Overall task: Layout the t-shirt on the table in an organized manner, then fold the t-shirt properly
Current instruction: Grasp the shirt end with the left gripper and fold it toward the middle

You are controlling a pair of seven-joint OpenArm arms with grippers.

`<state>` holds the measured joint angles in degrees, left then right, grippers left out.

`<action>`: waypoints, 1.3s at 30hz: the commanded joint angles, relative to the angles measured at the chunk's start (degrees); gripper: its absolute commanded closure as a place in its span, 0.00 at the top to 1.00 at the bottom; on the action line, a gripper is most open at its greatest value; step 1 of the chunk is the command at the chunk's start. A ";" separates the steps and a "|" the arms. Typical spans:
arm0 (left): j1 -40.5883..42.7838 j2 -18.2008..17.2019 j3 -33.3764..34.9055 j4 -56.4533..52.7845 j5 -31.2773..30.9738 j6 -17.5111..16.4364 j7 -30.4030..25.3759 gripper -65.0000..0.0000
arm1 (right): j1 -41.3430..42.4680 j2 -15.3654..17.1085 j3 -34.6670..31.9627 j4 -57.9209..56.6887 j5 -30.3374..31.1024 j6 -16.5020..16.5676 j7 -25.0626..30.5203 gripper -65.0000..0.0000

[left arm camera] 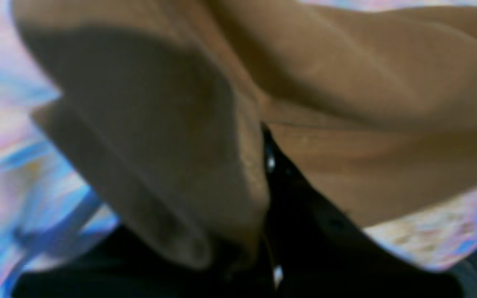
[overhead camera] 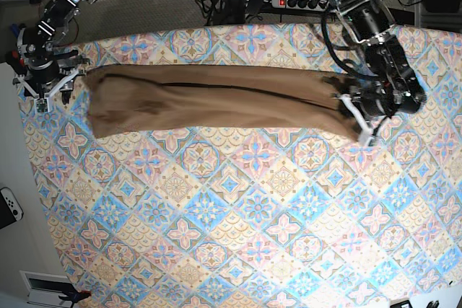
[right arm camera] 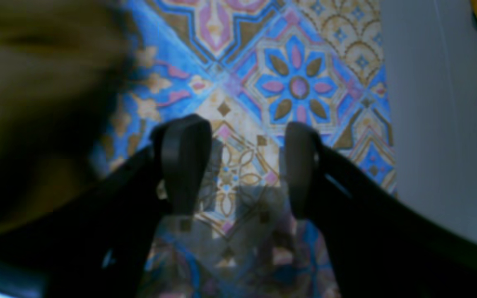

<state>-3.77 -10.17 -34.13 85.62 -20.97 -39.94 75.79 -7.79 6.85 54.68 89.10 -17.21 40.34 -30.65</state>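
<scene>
The shirt lies across the far part of the bench as a long, narrow band, already doubled lengthwise with a dark fold line running along it, so the step in hand looks like the folding rather than the laying out. The left hand is at the band's end on the base view's right, and its wrist view shows the jaws clenched on a bunch of the tan cloth, part of it lifted off the bench. The right hand sits just beside the other end; its jaws stand apart over bare patterned bench and grasp nothing, with the cloth blurred at one side. Next, I judge, the left hand should carry its end over toward the right, which should stay open and still beside its own end.
</scene>
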 commanded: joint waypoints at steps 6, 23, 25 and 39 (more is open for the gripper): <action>3.20 0.37 4.72 14.90 2.20 -0.06 4.21 0.00 | 0.45 1.02 0.23 1.23 0.47 -0.34 1.07 0.48; 8.91 15.05 18.79 29.67 16.18 -0.06 3.99 0.00 | 0.19 0.84 0.23 1.23 0.55 -0.34 0.81 0.48; 9.00 16.81 19.32 29.67 16.18 -0.06 1.71 0.00 | 0.10 0.84 0.23 1.23 0.55 -0.34 0.81 0.48; 9.09 19.17 30.48 29.06 15.83 -0.06 -5.77 0.00 | -1.04 0.84 0.31 1.23 0.55 -0.34 0.81 0.48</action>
<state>5.91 8.58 -4.14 114.08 -4.12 -39.88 71.16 -9.52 6.68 54.81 89.14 -17.47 40.34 -31.27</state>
